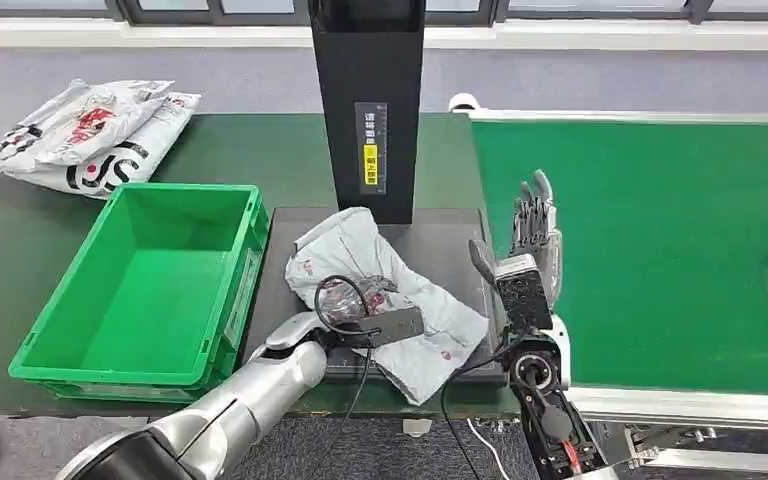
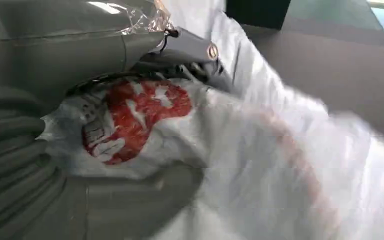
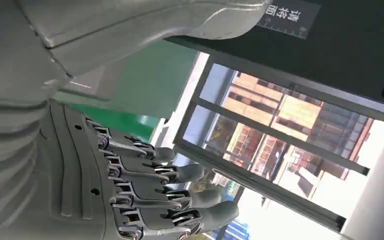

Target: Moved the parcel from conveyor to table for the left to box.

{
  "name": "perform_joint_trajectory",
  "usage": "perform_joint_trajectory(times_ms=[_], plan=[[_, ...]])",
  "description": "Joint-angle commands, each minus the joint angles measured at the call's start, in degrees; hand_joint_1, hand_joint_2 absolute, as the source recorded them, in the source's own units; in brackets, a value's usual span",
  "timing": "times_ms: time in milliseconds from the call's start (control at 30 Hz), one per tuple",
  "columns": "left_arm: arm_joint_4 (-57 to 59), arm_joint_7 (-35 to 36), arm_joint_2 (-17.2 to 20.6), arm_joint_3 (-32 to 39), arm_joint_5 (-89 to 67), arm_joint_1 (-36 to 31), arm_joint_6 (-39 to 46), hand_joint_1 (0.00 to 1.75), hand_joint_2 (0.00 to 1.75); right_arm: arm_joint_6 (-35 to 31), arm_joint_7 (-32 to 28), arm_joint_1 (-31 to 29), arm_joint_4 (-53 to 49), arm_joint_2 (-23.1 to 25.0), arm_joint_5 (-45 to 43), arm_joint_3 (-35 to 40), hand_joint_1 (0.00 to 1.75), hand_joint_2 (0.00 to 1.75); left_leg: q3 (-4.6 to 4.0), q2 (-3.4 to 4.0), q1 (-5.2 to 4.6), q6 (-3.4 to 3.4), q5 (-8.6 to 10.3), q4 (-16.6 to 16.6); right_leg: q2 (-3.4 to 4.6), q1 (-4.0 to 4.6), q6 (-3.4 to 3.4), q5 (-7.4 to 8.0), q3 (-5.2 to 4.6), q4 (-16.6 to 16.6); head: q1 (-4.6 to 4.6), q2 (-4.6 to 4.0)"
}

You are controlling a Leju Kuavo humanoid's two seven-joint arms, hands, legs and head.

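You had the hard-walled green plastic crate (image 1: pixel 150 280) just left of the left hand (image 1: pixel 360 318), which gripped the crinkled grey poly parcel (image 1: pixel 385 290); the soft bag, printed with a red mark, lay on the flat dark platform (image 1: pixel 450 245) under that hand, below the black upright post (image 1: pixel 367 100). Beside the parcel, your right hand (image 1: pixel 532 240) stood upright with its fingers (image 3: pixel 180 195) straight and apart, holding nothing, at the edge of the green felt conveyor (image 1: pixel 660 250).
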Motion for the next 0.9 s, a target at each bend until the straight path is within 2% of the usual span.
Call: perform_joint_trajectory(times_ms=[33,233,267,467,567,700,733,767,900], plan=[[4.15,1.14,1.29,-4.86,-1.18,1.52,-2.08,1.75,1.75,0.86,0.85,0.12,-0.85,0.59,0.86,-1.98,0.00,1.75,0.14,0.19,-0.04,0.02,0.02,-0.12,0.13,-0.02,-0.02,0.06,0.07,-0.10,0.00,-0.02],[2.10,-0.64,0.55,2.86,1.87,0.12,7.08,1.75,1.75,0.78,1.76,3.84,-5.04,0.70,3.47,-3.55,0.00,1.75,0.25,0.12,-0.01,0.01,0.00,-0.09,0.05,0.01,-0.03,0.02,0.19,-0.09,-0.02,0.00],[0.96,-2.37,0.26,5.93,3.88,-0.28,10.44,1.75,1.75,0.78,1.80,4.14,-5.27,0.78,3.53,-3.84,0.00,1.75,0.20,0.16,-0.03,0.02,0.04,-0.15,0.07,-0.01,-0.04,0.06,0.14,-0.12,0.00,0.00],[-11.52,-8.09,0.91,10.47,1.47,-6.54,27.64,1.75,1.75,-0.40,0.41,3.59,-3.08,0.68,3.85,-3.17,0.00,1.75,-0.19,0.02,0.05,-0.01,0.06,0.10,-0.06,0.07,-0.07,0.06,-0.22,0.06,0.00,0.00],[-14.89,-6.26,1.30,11.79,-0.09,-6.87,24.64,1.75,1.75,-0.70,0.50,2.82,-2.37,0.73,3.77,-2.92,0.00,1.75,-0.48,0.10,0.05,-0.09,0.15,0.15,0.02,0.07,-0.12,0.15,-0.55,0.12,0.00,-0.02],[-14.41,-7.07,0.83,12.98,-1.51,-5.64,25.45,1.75,1.75,-0.78,0.61,2.89,-2.46,0.58,3.66,-2.77,0.00,1.75,-0.25,0.28,0.00,-0.08,0.12,-0.08,0.21,0.02,-0.11,0.20,-0.38,-0.06,0.00,-0.02],[-14.92,-8.27,1.07,12.24,-4.72,-6.50,31.72,1.75,1.75,-0.64,0.70,2.36,-1.91,0.50,3.58,-2.66,0.00,1.75,-0.27,0.24,0.02,-0.09,0.11,-0.04,0.19,0.03,-0.11,0.19,-0.39,-0.04,0.00,0.00],[-16.08,-7.98,1.30,11.89,-6.40,-7.51,33.46,1.75,1.75,-0.67,0.70,1.80,-1.02,0.40,3.55,-2.56,0.00,1.75,-0.26,0.22,0.02,-0.08,0.11,-0.06,0.16,0.04,-0.12,0.18,-0.38,-0.05,0.00,0.00],[-29.07,-2.78,4.21,14.31,-15.22,-5.83,35.29,1.75,1.75,-1.68,-1.86,-0.75,4.78,-0.78,0.73,-0.99,0.00,1.75,-0.58,0.31,0.05,-0.09,0.12,0.08,0.27,0.07,-0.12,0.23,-0.72,0.07,0.00,0.00]])
